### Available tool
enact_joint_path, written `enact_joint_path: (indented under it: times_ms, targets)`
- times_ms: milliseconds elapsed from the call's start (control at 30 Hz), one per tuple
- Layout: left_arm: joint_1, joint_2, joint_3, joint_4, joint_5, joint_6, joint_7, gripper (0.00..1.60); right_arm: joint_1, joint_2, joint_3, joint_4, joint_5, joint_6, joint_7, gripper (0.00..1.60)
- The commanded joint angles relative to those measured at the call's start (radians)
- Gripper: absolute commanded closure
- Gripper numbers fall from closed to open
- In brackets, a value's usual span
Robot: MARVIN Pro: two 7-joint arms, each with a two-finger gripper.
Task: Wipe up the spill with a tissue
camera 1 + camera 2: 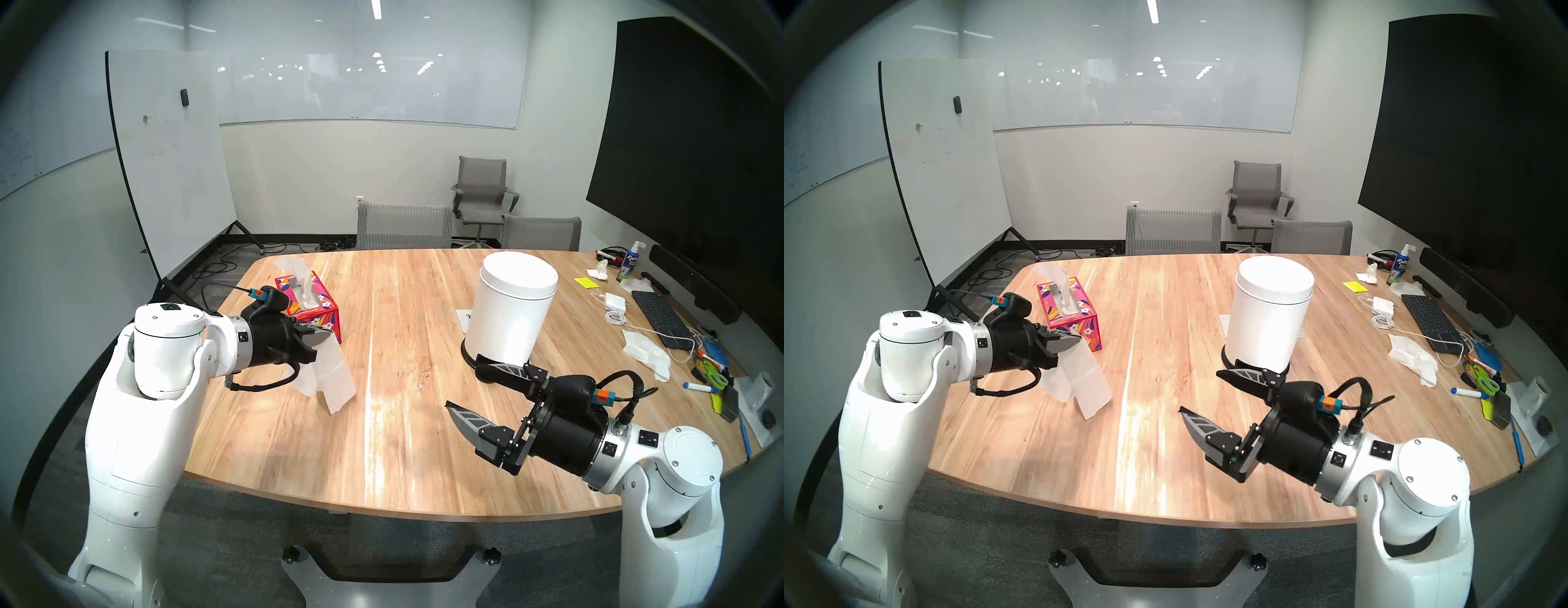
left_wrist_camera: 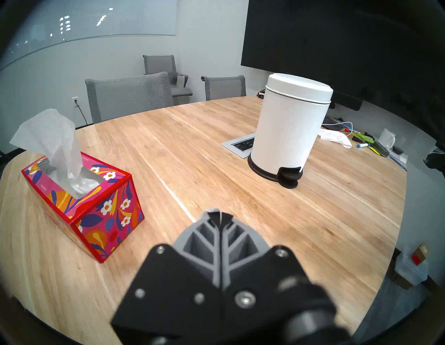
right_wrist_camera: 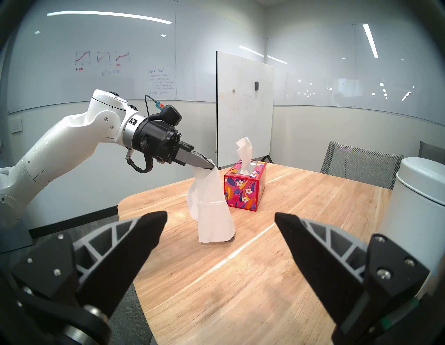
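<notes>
Now the tissue (image 1: 329,373) is carried, pinched in the clenched left fingers (image 1: 321,338) and hanging below them — the spill (image 1: 424,368), a little to the right on the table, must be reached next; the right fingers (image 1: 500,368) are spread, empty.

Left arm: white, bent at the elbow, forearm reaching in over the table's near-left corner. Left gripper (image 1: 324,337) points forward and somewhat downward; jaws pressed together, pinching the top edge of the tissue (image 1: 329,375), which hangs from the tips.

Right arm: white, elbow bent, wrist raised above the table's near-right side. Right gripper (image 1: 464,388) roughly level, aimed inward; jaws spread wide, nothing between them.
</notes>
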Motion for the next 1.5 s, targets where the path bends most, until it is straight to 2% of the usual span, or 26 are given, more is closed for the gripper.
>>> enact_joint_path:
  times_ms: [0,800,1133,1167,1200,1267,1467]
  targets:
    - [-0.010,-0.013,0.007,0.011,0.003,-0.018,0.010,1.60,0.002,0.001,0.002,-0.016,0.002,0.000,0.002,0.00]
    - [0.009,-0.045,0.087,0.087,0.032,-0.092,0.071,1.60,0.002,0.001,0.002,-0.016,0.002,0.000,0.002,0.00]
    - [-0.048,-0.095,0.149,0.188,0.067,-0.116,0.133,1.60,0.002,0.001,0.002,-0.016,0.002,0.000,0.002,0.00]
    - [-0.054,-0.100,0.153,0.199,0.070,-0.119,0.139,1.51,0.002,0.001,0.002,-0.016,0.002,0.000,0.002,0.00]
    - [-0.058,-0.103,0.156,0.208,0.072,-0.121,0.142,0.87,0.002,0.001,0.002,-0.016,0.002,0.000,0.002,0.00]
    - [-0.067,-0.110,0.158,0.222,0.074,-0.123,0.148,0.00,0.002,0.001,0.002,-0.016,0.002,0.000,0.002,0.00]
    - [-0.097,-0.114,0.137,0.231,0.057,-0.100,0.141,0.00,0.003,0.000,0.002,-0.016,0.002,0.000,0.002,0.00]
